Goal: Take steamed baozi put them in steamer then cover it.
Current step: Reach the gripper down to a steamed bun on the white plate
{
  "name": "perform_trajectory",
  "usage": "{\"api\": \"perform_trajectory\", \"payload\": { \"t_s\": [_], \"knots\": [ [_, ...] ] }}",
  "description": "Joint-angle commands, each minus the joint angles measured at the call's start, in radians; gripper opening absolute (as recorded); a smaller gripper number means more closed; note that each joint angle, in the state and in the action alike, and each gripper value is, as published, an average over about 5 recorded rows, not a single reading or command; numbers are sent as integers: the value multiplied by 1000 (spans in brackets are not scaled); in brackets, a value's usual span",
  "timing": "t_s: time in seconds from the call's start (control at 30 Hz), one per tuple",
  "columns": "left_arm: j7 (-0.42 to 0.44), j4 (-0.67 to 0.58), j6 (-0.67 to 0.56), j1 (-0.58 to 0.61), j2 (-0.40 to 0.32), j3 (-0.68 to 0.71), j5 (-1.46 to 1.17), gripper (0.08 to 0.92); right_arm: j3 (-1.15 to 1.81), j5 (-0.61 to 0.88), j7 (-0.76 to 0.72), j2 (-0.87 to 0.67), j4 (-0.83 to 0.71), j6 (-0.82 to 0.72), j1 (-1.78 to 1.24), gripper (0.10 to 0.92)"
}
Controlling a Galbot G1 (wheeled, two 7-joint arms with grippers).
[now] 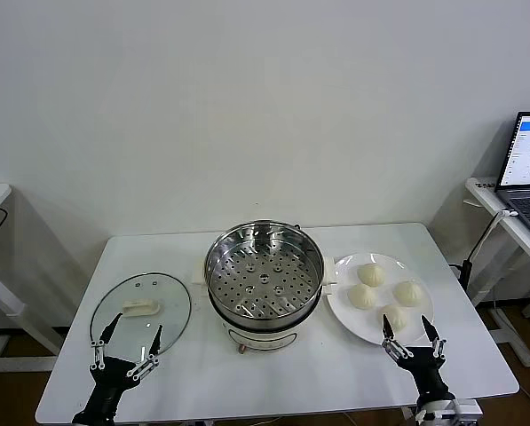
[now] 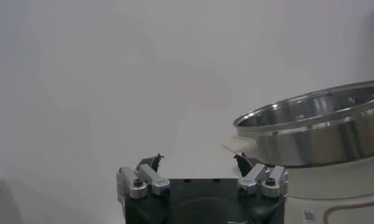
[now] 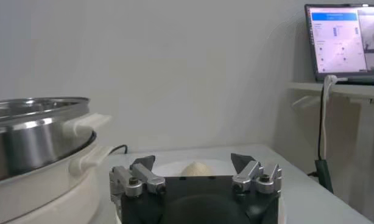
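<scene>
White table (image 1: 273, 373) holds steamer (image 1: 265, 275), 4 baozi (image 1: 371, 274), cover (image 1: 141, 309).

Four pale pleated steamed baozi (image 1: 384, 295) sit clustered on a white plate (image 1: 343, 311) just right of the steamer (image 1: 264, 275), a shiny perforated steel basket on a cream pot base, uncovered and empty, while the glass cover (image 1: 141, 310) lies flat to its left, handle up.
</scene>
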Motion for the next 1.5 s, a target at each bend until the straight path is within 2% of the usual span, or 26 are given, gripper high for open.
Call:
{"api": "perform_trajectory", "payload": {
  "t_s": [0.03,0.23,0.43,0.53,0.7,0.83,1.0,1.1,1.33,1.5],
  "knots": [
    [-2,-19,1,9,-1,1,2,823,-6,83,49,-52,-64,-80,218,823],
    [-9,-57,9,24,-8,-2,1,823,-121,188,52,-157,-280,-139,573,823],
    [-12,-74,7,32,-14,-8,1,823,-346,275,-26,-224,-631,-152,978,823],
    [-16,-77,8,33,-15,-10,1,823,-455,287,-172,-244,-795,-148,1120,823],
    [-18,-75,7,33,-17,-10,0,823,-619,236,-556,-305,-942,-158,1259,823],
    [-19,-70,7,31,-18,-9,0,823,-737,113,-861,-358,-998,-171,1352,823],
    [-19,-67,10,28,-19,-7,-3,823,-885,-136,-1237,-373,-1096,-147,1512,823],
    [-20,-68,12,29,-22,-6,-3,823,-955,-282,-1396,-346,-1155,-124,1601,823],
    [-23,-66,12,34,-31,-11,-6,823,-1067,-519,-1538,-257,-1227,-72,1713,823],
    [-24,-67,14,39,-37,-15,-9,823,-1131,-607,-1524,-200,-1262,-52,1734,823]
  ]
}}
